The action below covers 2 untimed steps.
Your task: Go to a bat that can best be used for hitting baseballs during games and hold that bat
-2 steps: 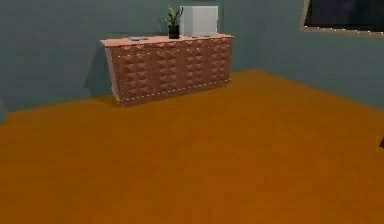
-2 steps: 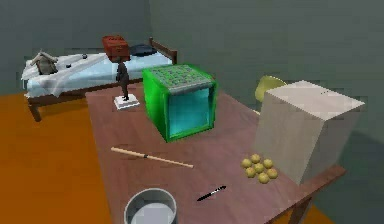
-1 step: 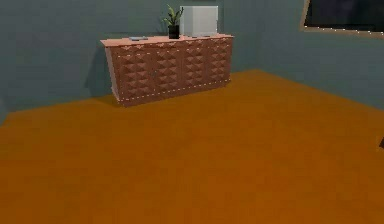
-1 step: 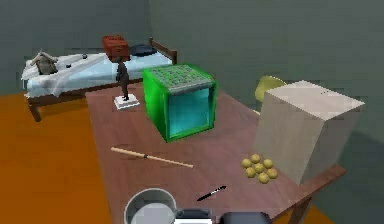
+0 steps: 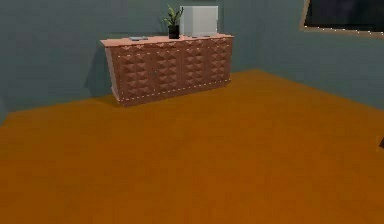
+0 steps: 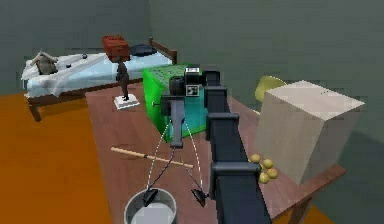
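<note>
Now | bat (image 6: 140, 154) on table (image 6: 108, 118) by claw (image 6: 177, 145) | claw's hold and spread: cannot tell

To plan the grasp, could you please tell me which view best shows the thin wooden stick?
The arm side view: the stick lies on the brown table, near the arm. The forward view faces a drawer chest and orange floor.
</note>
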Motion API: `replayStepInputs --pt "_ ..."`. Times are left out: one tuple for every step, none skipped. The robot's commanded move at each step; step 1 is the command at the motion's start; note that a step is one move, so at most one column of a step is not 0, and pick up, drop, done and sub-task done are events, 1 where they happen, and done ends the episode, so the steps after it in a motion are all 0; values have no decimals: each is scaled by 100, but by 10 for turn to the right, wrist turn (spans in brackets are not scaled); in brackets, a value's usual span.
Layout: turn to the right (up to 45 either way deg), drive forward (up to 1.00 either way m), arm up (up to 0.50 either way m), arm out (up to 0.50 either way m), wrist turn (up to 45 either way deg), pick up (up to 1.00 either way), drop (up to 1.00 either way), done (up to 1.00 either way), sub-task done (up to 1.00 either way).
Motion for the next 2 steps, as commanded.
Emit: replayStepInputs --pt "0 0 0 0 450 0 0 0 0" --pt "0 0 0 0 450 0 0 0 0"
